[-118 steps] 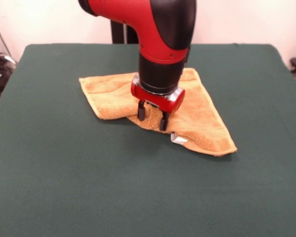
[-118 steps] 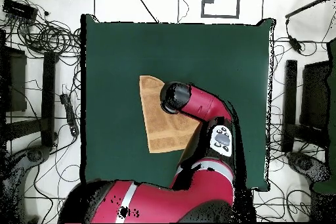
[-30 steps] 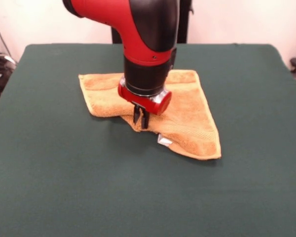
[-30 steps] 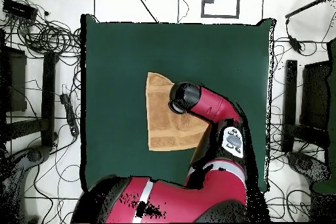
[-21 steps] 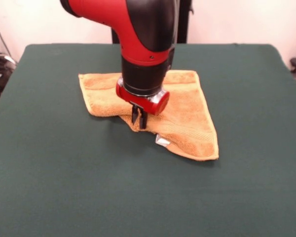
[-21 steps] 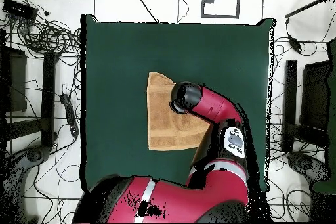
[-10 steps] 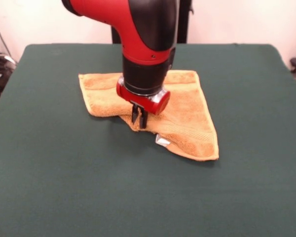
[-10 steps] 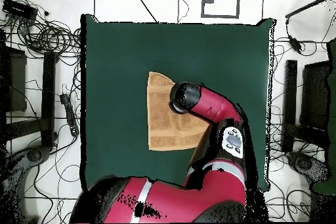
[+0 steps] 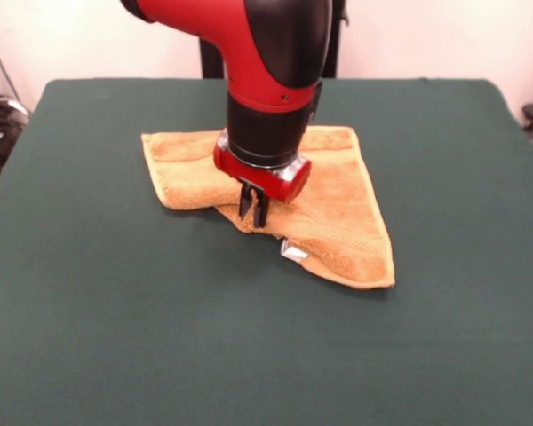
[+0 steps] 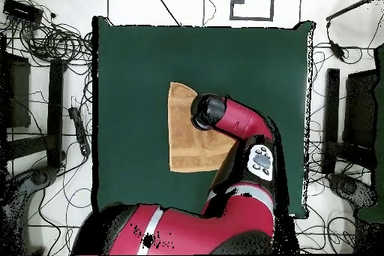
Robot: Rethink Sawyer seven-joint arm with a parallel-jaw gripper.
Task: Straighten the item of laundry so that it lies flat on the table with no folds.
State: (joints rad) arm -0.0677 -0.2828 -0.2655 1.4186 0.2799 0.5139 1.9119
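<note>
The orange-yellow towel (image 9: 338, 213) lies on the dark green table (image 9: 115, 337), folded into a rough triangle with one point toward the camera at the right. A small white tag (image 9: 292, 251) sticks out at its near edge. My gripper (image 9: 253, 213) points straight down with its fingers (image 9: 260, 209) closed on the towel's near folded edge, just left of the tag. In the overhead view the towel (image 10: 184, 144) shows left of the arm, and the arm's wrist (image 10: 208, 112) hides the gripper.
The red and black arm (image 9: 266, 80) comes down over the towel's middle and hides part of it. Cables and equipment (image 10: 45, 50) lie on the floor around the table in the overhead view.
The gripper closed on the towel's near edge since 5.9 s ago and dragged it left; the towel's near point shifted left. In the last half second the arm barely moved.
</note>
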